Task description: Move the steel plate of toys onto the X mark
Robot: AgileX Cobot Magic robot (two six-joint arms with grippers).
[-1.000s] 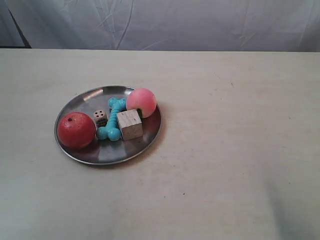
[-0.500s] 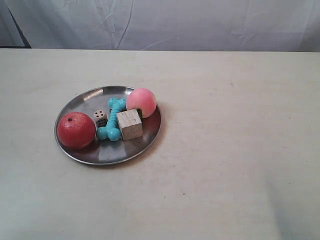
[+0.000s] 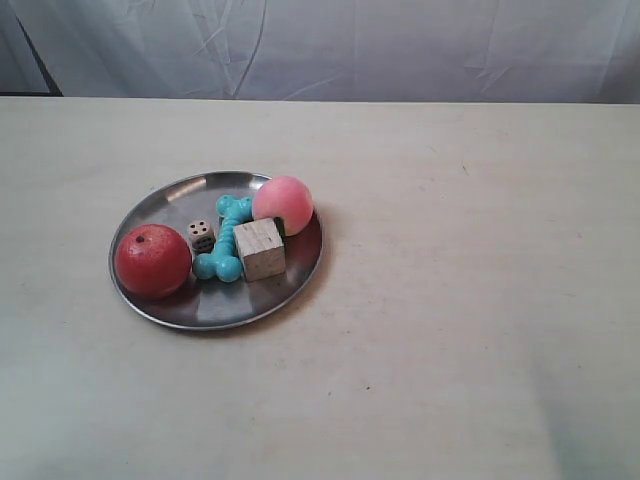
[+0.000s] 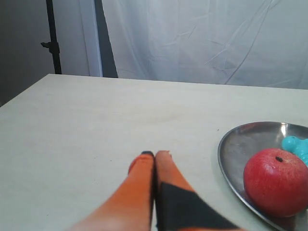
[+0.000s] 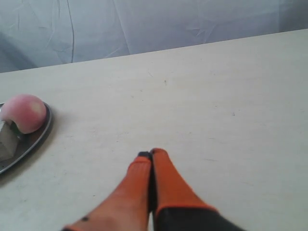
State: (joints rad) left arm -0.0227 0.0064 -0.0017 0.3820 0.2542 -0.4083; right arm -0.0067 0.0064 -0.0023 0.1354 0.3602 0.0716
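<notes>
The steel plate (image 3: 165, 305) rests on the cream table at the exterior view's left. It holds a red apple (image 3: 152, 260), a pink peach (image 3: 283, 204), a turquoise bone (image 3: 228, 240), a wooden cube (image 3: 260, 249) and a white die (image 3: 201, 235). A faint dark mark (image 3: 463, 168) lies right of the plate and farther back; it is too small to tell whether it is the X. My left gripper (image 4: 155, 154) is shut and empty, held high, well short of the plate and the apple (image 4: 275, 182). My right gripper (image 5: 152, 153) is shut and empty. Neither arm shows in the exterior view.
A white cloth backdrop (image 3: 330, 45) hangs behind the table's far edge. A dark stand (image 4: 53, 38) rises past the table corner in the left wrist view. A small dark speck (image 3: 368, 388) sits on the tabletop in front of the plate.
</notes>
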